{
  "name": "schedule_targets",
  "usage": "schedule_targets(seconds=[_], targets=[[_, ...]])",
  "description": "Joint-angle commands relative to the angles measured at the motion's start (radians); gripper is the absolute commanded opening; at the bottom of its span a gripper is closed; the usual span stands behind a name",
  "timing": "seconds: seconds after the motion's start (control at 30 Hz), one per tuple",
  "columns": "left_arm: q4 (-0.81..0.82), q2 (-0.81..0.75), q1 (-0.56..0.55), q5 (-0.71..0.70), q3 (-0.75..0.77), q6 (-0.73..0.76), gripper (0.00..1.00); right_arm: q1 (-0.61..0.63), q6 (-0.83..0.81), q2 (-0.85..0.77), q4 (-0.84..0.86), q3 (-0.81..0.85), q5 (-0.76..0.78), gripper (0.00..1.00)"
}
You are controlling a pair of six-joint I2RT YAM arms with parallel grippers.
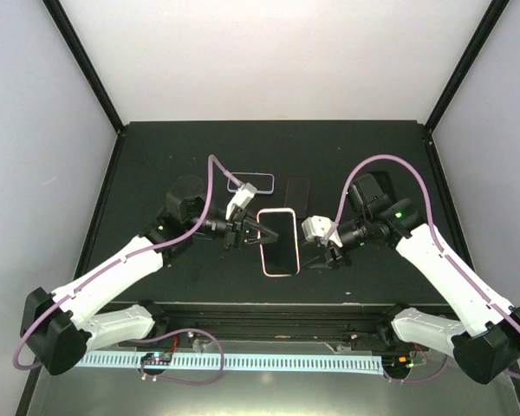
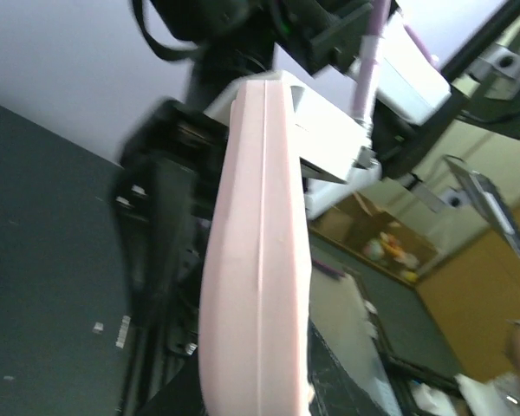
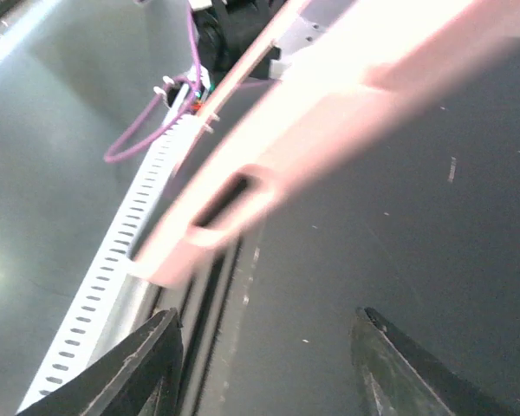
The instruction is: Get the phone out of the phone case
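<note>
We see the left gripper (image 1: 253, 229) clamped on the pink rectangular phone case (image 1: 280, 274) at its left edge, black slab phone (image 1: 282, 244) inside. The right gripper (image 3: 267, 321) sits just right of the case, jaws apart, empty.

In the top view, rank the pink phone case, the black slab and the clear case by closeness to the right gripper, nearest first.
1. pink phone case, just left of the right gripper.
2. black slab, farther back.
3. clear case, back and farther left.

Lab: white-walled booth (image 1: 269, 61), black table (image 1: 156, 147)
</note>
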Motion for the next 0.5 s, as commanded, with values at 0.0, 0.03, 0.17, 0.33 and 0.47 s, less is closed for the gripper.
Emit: schedule_targets(seconds=[0.0, 0.03, 0.17, 0.33, 0.47], targets=[[0.059, -0.072, 0.010, -0.200, -0.002, 0.081, 0.01, -0.003, 0.079, -0.028, -0.022, -0.011, -0.142, 0.54], [0.106, -0.080, 0.009, -0.214, -0.018, 0.073, 0.02, -0.003, 0.122, -0.036, 0.001, -0.025, -0.143, 0.54], [0.184, -0.058, 0.012, -0.174, -0.029, 0.049, 0.02, -0.003, 0.164, -0.038, 0.029, -0.043, -0.132, 0.47], [0.203, 0.009, 0.012, -0.062, 0.002, 0.036, 0.02, -0.003, 0.171, -0.028, 0.040, -0.045, -0.120, 0.34], [0.216, 0.022, 0.012, -0.024, 0.008, 0.032, 0.02, -0.003, 0.162, -0.022, 0.042, -0.047, -0.109, 0.30]])
